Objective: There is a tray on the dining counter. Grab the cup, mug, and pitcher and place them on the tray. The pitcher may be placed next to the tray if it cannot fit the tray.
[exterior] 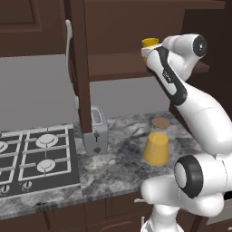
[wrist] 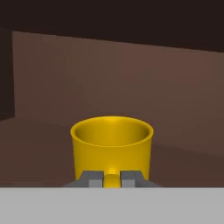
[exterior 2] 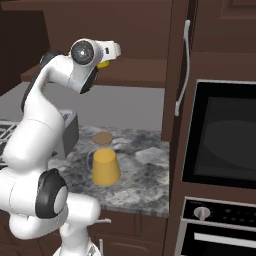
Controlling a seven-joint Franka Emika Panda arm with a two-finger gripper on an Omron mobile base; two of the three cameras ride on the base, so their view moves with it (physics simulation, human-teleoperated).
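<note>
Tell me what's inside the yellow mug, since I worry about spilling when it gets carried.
The mug in the gripper shows bare yellow inner wall, no liquid visible. Its bottom is hidden below the near rim, so I can't confirm it is empty.

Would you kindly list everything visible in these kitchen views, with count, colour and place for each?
mug: one, golden yellow, on the dark wood cabinet shelf, its handle between the fingertips in the hand view
pitcher: one, orange-yellow with a tan round lid, standing on the counter right of the toaster
toaster: one, silver grey, on the counter beside the stove
stove: one, dark with pale grates, set in the counter at left
counter: one, grey marbled stone
cabinet doors: two, dark wood with pale handles, open, one above the toaster and one by the oven
oven: one, black glass, built into the wall at right
gripper: one, dark grey tips, shut on the mug's handle
</note>
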